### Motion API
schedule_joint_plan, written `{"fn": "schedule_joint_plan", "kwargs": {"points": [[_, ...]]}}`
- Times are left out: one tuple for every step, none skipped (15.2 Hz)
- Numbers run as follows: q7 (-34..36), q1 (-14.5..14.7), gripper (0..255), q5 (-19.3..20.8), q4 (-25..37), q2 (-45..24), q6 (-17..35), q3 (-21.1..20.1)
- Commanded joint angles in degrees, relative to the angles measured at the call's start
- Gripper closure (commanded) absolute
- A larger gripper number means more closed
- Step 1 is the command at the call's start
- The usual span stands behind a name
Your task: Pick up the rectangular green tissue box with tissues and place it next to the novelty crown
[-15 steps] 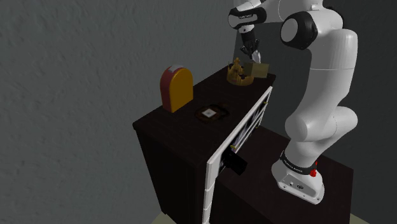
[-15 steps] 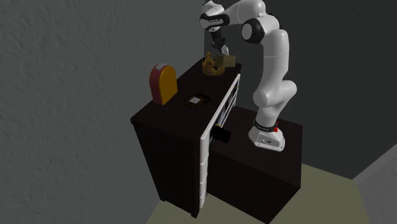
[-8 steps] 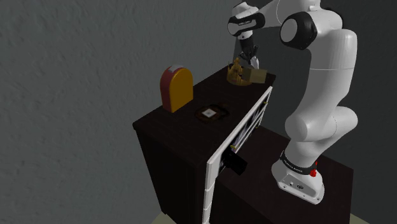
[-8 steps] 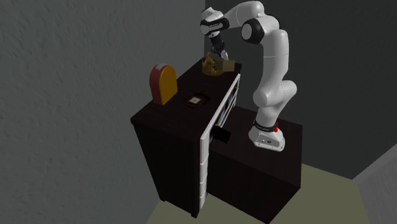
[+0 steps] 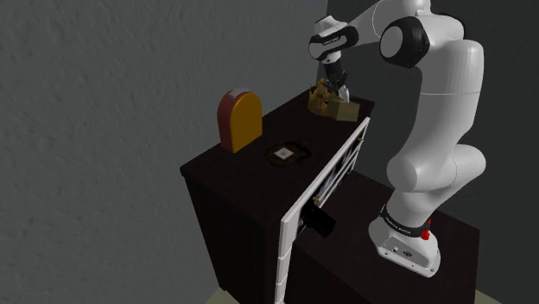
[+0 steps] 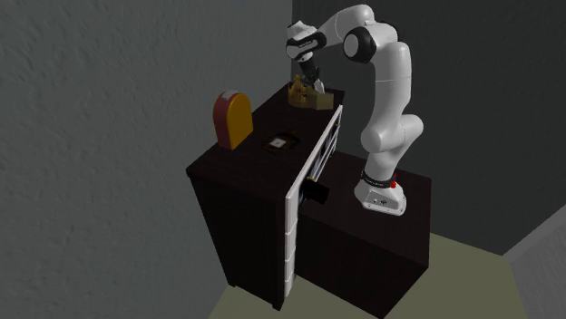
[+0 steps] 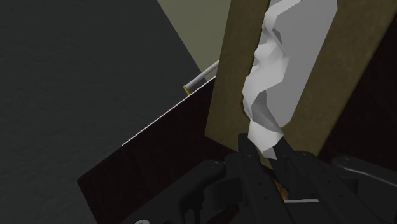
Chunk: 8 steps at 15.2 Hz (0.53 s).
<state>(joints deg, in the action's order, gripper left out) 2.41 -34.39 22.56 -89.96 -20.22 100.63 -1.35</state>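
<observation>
1. Olive-tan tissue box point(image 7: 224, 83): long flat rectangle with plain matte faces. A white tissue point(image 7: 280, 70) rises crumpled and soft from its slot.
2. Tool point(image 7: 266, 149) is narrowed onto the lower end of that tuft, its black fingers point(image 7: 245, 153) pinching the paper from both sides. The box's walls are not gripped. My reading: the tuft is the only raised part to catch from above, so the box is carried by it. It is a weak hold, and paper could tear or slide out.
3. Shoulder view: the box point(image 5: 347, 110) is at the far corner of the dark worktop point(image 5: 246, 173), just beside the gold crown point(image 5: 321, 99), on the crown's right in that view. The tool point(image 5: 335, 86) points down right over it. I cannot tell whether the box's base touches the worktop.
4. Second exterior view agrees: box point(image 6: 319, 96) and crown point(image 6: 297, 91) sit close together at the same corner.
5. Crown: spiky and openwork, and it looks light. A bump would likely shift it, which seems the reason the box sits alongside rather than against it.
6. Judged nearly finished. What remains is seating the box flat, letting go of the tissue and lifting straight up so the tuft does not drag the box.
7. A red-and-orange arched thing point(image 5: 240, 121) and a small dark square item point(image 5: 286, 154) stand well apart from the crown, clear of the work.
</observation>
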Motion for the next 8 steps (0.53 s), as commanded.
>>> {"fn": "schedule_joint_plan", "kwargs": {"points": [[0.5,0.0,255,0.1,-0.7,-0.5,1.2,0.0],[0.7,0.0,255,0.2,-1.2,-0.7,1.8,0.0],[0.9,-0.1,255,0.2,-1.7,-0.9,2.4,0.0],[1.2,-0.1,255,0.3,-2.2,-1.1,3.1,0.0],[1.4,-0.1,255,0.4,-2.6,-1.3,3.7,0.1],[1.6,-0.1,255,0.4,-3.1,-1.5,4.3,0.1],[1.9,-0.1,255,0.5,-3.5,-1.7,4.9,0.1],[2.1,-0.2,255,0.6,-3.9,-2.0,5.5,0.1]]}}
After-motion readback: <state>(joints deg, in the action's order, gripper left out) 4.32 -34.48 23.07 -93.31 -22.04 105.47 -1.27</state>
